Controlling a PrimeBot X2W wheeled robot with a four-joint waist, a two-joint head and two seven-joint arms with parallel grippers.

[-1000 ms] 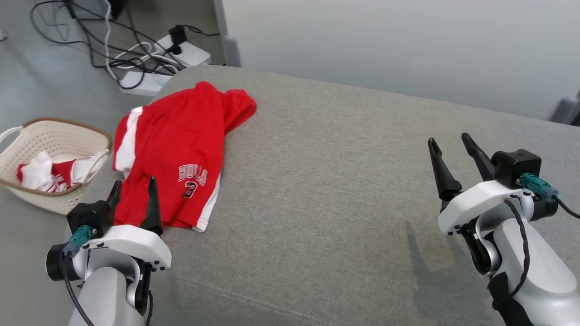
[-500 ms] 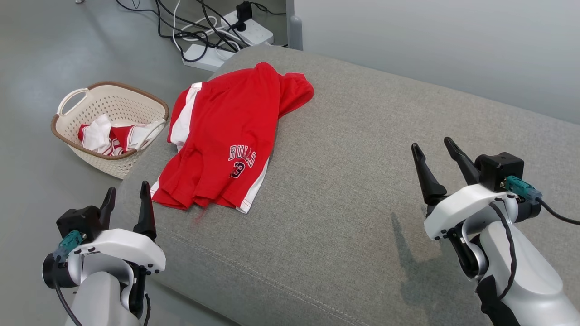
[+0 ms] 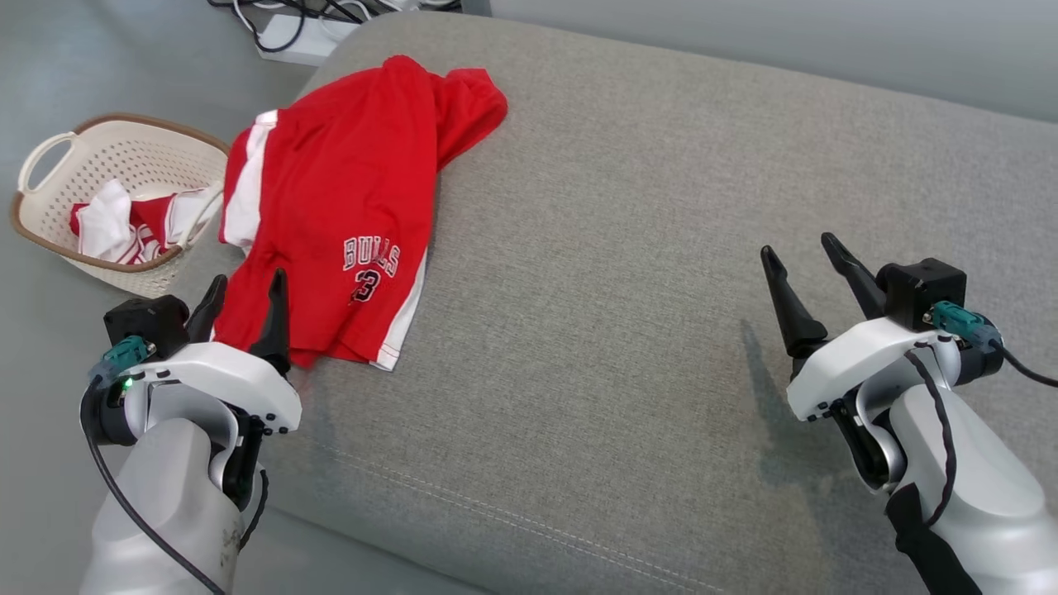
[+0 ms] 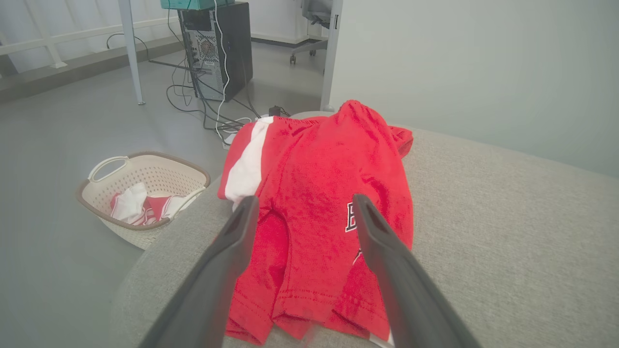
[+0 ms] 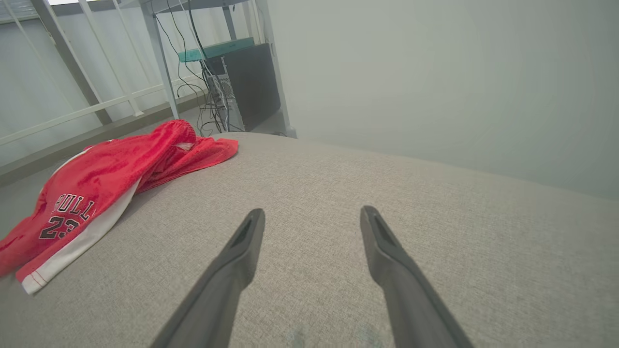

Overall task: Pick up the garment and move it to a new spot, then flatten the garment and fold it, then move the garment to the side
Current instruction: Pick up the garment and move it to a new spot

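The garment (image 3: 339,207) is a pair of red shorts with white side stripes and a printed logo, lying crumpled at the left end of a grey upholstered surface (image 3: 628,248). It also shows ahead in the left wrist view as the garment (image 4: 319,203) and at the left of the right wrist view as the garment (image 5: 101,188). My left gripper (image 3: 246,285) hovers open just before the garment's near hem, with nothing between its fingers. My right gripper (image 3: 800,250) stands open above bare fabric at the right, far from the garment.
A cream laundry basket (image 3: 50,149) with red and white clothes sits on the floor left of the surface. Cables and a power strip (image 3: 289,33) lie on the floor beyond. A pale wall runs behind the surface.
The head camera has shifted, so the whole picture moved. My left gripper now overlaps the garment's near hem instead of standing clear of it. Both grippers stay open.
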